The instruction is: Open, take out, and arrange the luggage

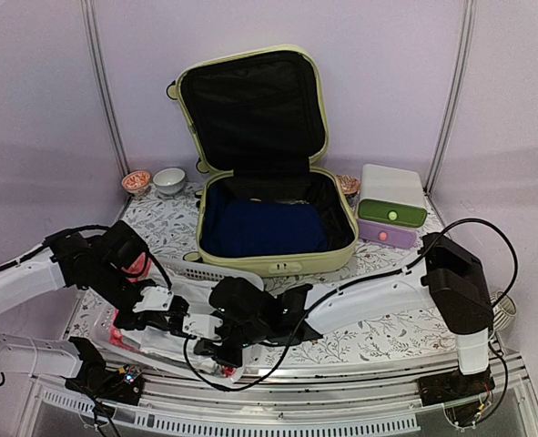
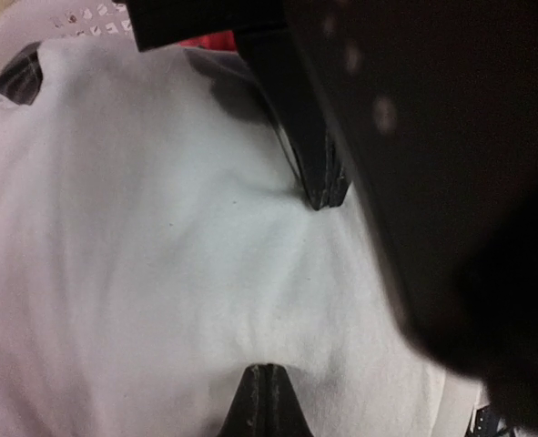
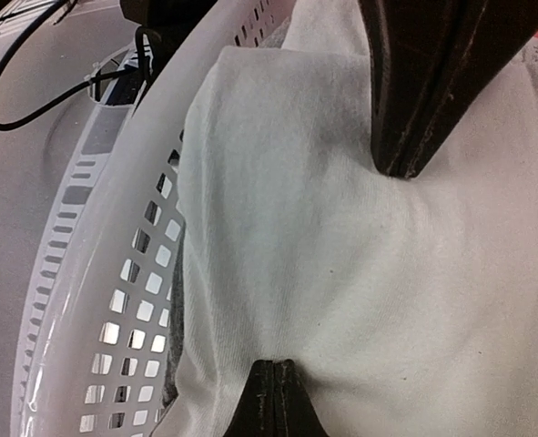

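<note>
We see pale lilac walls (image 1: pixel 387 82) from nine to three o'clock; grey poles (image 1: pixel 105 91) at eleven and one; floral tabletop (image 1: pixel 173 232) below.

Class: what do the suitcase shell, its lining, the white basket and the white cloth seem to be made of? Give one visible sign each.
Luggage shell: likely hard plastic; smooth, holds its form.
Lining: black fabric, matte.
Basket: moulded white plastic; glossy, punched slots.
White cloth: soft knit, probably cotton; fine ribbing, folds.

A staged robot-lab booth: plain lilac wall panels (image 1: pixel 41 109) enclose one floral-clothed table (image 1: pixel 387 339).
</note>
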### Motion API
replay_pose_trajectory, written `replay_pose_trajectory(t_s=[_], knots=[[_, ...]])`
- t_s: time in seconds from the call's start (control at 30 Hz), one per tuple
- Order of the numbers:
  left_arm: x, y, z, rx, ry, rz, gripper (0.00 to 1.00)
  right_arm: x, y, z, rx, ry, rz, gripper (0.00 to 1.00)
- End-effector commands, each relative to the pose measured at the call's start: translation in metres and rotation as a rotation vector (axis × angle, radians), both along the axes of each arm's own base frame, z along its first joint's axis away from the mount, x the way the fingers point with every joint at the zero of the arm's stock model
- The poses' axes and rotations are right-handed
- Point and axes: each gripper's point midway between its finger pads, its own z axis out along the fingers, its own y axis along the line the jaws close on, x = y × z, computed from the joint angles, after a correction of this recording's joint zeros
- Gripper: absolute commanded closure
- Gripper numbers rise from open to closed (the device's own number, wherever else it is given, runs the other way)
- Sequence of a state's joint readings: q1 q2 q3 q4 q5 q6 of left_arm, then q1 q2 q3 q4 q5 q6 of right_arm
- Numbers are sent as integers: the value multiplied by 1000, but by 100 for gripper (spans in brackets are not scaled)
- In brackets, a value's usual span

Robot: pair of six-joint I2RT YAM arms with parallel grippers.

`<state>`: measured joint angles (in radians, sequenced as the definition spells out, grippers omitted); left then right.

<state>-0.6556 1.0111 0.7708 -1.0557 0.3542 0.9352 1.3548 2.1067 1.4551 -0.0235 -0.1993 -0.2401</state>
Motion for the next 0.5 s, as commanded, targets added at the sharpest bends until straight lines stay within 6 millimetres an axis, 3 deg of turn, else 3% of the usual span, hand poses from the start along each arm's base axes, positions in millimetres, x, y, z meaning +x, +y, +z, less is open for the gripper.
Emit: replay_pose_trajectory(t_s=[0.0, 0.13, 0.2, 0.27, 0.33, 0.47], knots=[[23, 10, -9, 119, -88, 22, 100, 20, -4, 60, 125, -164, -48, 98], [47, -3, 24, 54, -181, 95, 100, 32, -16, 84, 187, -183, -75, 98], [58, -8, 42, 1, -263, 110, 100, 38, -20, 89, 195, -179, -90, 98], [67, -5, 48, -8, -334, 130, 100, 46, -22, 90, 194, -183, -110, 98], [70, 0, 39, 18, -357, 141, 100, 54, -23, 85, 181, -191, -131, 98], [68, 9, 2, 101, -278, 143, 100, 68, -21, 68, 144, -192, -175, 98]])
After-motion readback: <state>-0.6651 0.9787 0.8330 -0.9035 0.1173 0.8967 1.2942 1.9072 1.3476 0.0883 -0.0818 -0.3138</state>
